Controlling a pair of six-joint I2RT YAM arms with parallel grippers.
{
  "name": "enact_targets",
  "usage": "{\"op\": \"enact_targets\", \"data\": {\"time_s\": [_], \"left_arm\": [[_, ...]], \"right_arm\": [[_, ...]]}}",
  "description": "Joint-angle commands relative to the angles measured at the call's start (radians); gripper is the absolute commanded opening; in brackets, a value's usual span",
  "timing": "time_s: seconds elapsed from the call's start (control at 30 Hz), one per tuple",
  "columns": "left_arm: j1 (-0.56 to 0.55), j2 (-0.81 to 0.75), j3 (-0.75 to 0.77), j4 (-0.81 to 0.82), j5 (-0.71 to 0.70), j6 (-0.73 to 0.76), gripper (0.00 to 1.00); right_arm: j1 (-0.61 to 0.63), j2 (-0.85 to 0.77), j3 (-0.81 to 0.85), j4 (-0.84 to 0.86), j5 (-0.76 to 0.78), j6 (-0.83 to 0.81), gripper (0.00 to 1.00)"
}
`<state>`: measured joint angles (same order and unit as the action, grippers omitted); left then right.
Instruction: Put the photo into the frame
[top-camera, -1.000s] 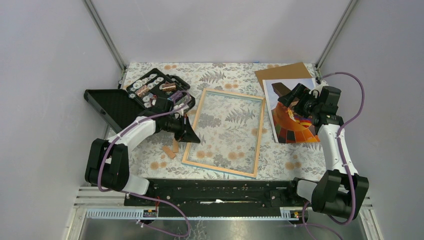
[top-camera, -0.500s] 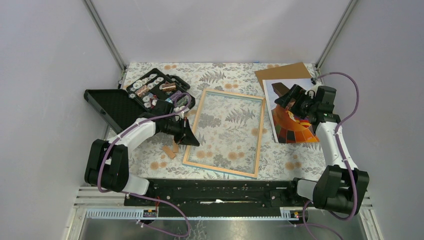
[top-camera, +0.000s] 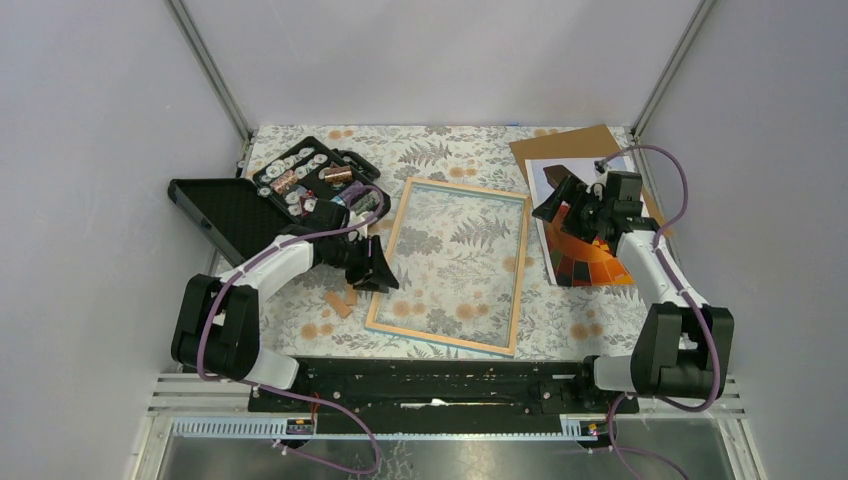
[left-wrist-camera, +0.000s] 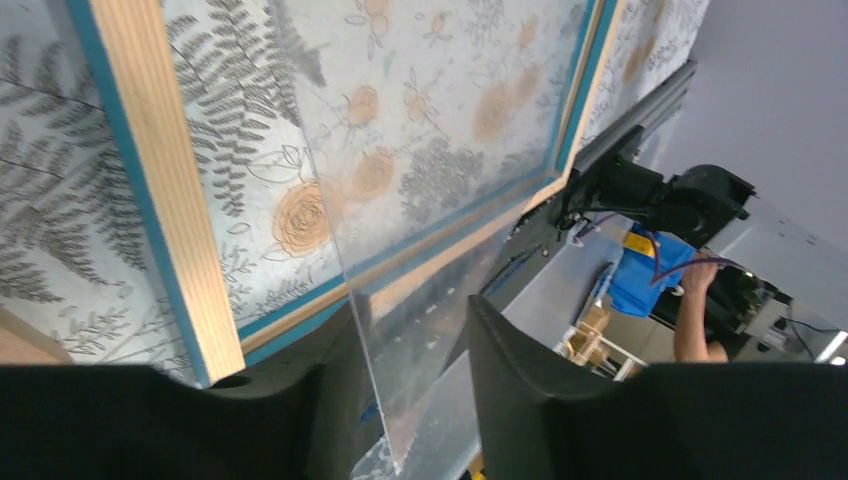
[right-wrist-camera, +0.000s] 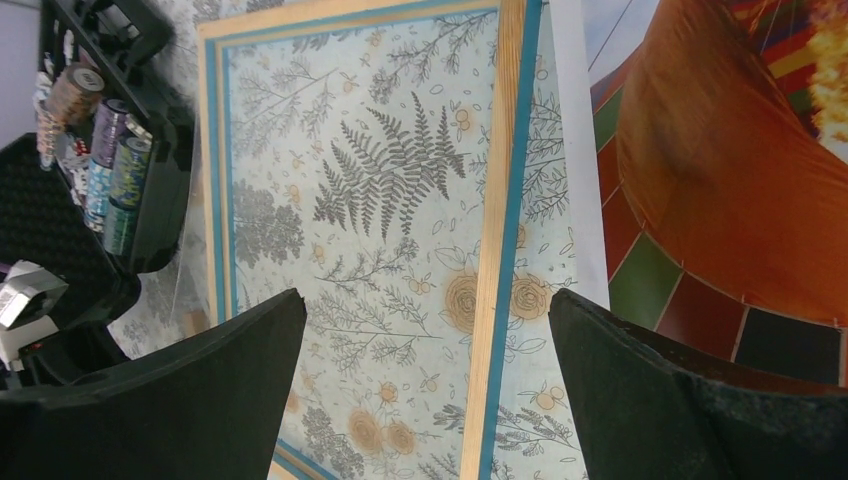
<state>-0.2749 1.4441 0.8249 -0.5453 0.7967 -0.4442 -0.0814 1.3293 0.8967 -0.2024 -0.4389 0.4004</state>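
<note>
**A:** Where do we stand?

**B:** Early, I'd say. The frame (top-camera: 455, 262) lies flat in the middle of the table (top-camera: 440, 150), wood side up. The flowered top shows straight through it, so there's no picture inside.

**A:** And the photo?

**B:** The photo (top-camera: 590, 258) is at three o'clock from the frame, picture side up, just beside the right rail. Its far end overlaps the brown board (top-camera: 565, 143) at one o'clock.

**A:** Is the right pincer on it?

**B:** Over it, not on it. The right pincer (right-wrist-camera: 425, 300) hangs above the photo's left margin and the frame's right rail, fingers spread wide, holding nothing.

**A:** The left one?

**B:** The left pincer (left-wrist-camera: 410, 335) is low at the frame's nine o'clock rail. Its fingers are apart, with the edge of a clear sheet (left-wrist-camera: 375, 385) standing in the gap. That's the pane, I'd guess. It doesn't look pinched, because there's too much room around it.

**A:** So what's left?

**B:** Nearly everything. The photo has to be picked up, carried across and laid in the opening, and the board probably goes on after. The black case (top-camera: 310, 178) at ten o'clock plays no part.
</note>
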Motion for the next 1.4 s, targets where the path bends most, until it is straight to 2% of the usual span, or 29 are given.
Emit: {"op": "enact_targets", "data": {"time_s": [0.0,0.1,0.17,0.4,0.6,0.7,0.83,0.93,1.03,1.13,1.2,1.23,1.37], "left_arm": [[-0.003,-0.008,0.013,0.075,-0.085,0.003,0.48],[-0.004,-0.031,0.007,0.103,-0.125,0.003,0.60],[-0.004,-0.025,0.004,0.131,-0.105,-0.009,0.61],[-0.031,0.025,-0.048,0.216,-0.151,-0.048,0.58],[-0.183,0.073,-0.023,0.225,-0.345,-0.056,0.55],[-0.196,0.068,-0.014,0.192,-0.428,-0.055,0.56],[-0.196,0.034,-0.009,0.167,-0.480,-0.056,0.65],[-0.196,0.025,-0.009,0.173,-0.470,-0.068,0.69],[-0.202,0.009,-0.009,0.172,-0.499,-0.078,0.76],[-0.235,-0.016,0.007,0.140,-0.580,-0.085,0.87],[-0.272,-0.035,0.029,0.103,-0.662,-0.085,0.91],[-0.285,-0.048,0.041,0.083,-0.694,-0.082,0.97],[-0.289,-0.077,0.098,0.005,-0.766,-0.057,0.99]], "right_arm": [[0.035,0.053,0.044,-0.002,0.042,0.001,1.00],[0.047,0.107,0.034,0.020,0.071,0.026,1.00],[0.051,0.149,0.027,0.041,0.084,0.046,1.00],[0.074,0.261,0.058,0.064,0.103,0.075,0.98],[0.101,0.296,0.054,0.094,0.120,0.081,0.88],[0.116,0.315,0.054,0.096,0.127,0.078,0.86],[0.120,0.335,0.048,0.098,0.148,0.076,0.83],[0.122,0.342,0.049,0.093,0.169,0.070,0.76],[0.124,0.337,0.045,0.081,0.205,0.055,0.75],[0.127,0.347,0.043,0.069,0.219,0.042,0.72],[0.132,0.352,0.038,0.073,0.218,0.043,0.69],[0.132,0.356,0.035,0.077,0.210,0.043,0.67],[0.140,0.370,0.036,0.088,0.193,0.041,0.60]]}}
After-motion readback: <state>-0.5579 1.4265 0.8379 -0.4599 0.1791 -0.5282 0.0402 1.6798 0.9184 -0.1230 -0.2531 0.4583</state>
